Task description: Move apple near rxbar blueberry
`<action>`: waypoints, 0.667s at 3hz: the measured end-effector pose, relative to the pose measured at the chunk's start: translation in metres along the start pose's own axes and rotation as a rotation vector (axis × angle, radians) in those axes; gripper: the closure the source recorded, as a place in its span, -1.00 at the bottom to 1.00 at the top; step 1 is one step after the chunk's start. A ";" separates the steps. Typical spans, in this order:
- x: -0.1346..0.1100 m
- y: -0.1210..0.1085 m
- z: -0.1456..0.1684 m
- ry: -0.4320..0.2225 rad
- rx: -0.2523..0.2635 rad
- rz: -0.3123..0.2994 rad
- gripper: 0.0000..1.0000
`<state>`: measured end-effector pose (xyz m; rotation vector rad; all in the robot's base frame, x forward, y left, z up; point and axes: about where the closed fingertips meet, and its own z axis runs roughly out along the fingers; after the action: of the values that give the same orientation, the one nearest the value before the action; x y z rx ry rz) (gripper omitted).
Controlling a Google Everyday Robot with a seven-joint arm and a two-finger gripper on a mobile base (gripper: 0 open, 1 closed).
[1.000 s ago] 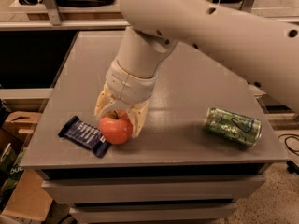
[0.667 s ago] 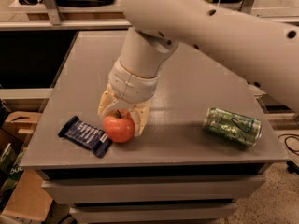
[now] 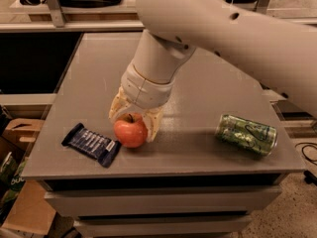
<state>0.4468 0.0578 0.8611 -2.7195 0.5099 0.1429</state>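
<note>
The red-orange apple (image 3: 130,131) is at the table's front left, just right of the dark navy rxbar blueberry (image 3: 91,144), which lies flat near the front edge. A small gap separates apple and bar. My gripper (image 3: 134,120) comes down from above. Its pale fingers (image 3: 154,125) stand on both sides of the apple and grip it at or just above the tabletop. The big white arm hides part of the back of the table.
A green patterned drink can (image 3: 246,134) lies on its side at the front right of the grey table (image 3: 198,83). Cardboard boxes (image 3: 20,133) sit on the floor to the left. A dark shelf runs behind the table.
The gripper and the apple have shifted together a little to the right and back, away from the bar. The bar and the can have not moved.
</note>
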 end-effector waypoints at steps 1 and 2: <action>0.000 0.001 -0.002 0.024 0.013 -0.003 0.67; -0.001 0.001 -0.003 0.035 0.017 -0.006 0.19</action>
<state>0.4459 0.0560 0.8632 -2.7108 0.5110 0.0888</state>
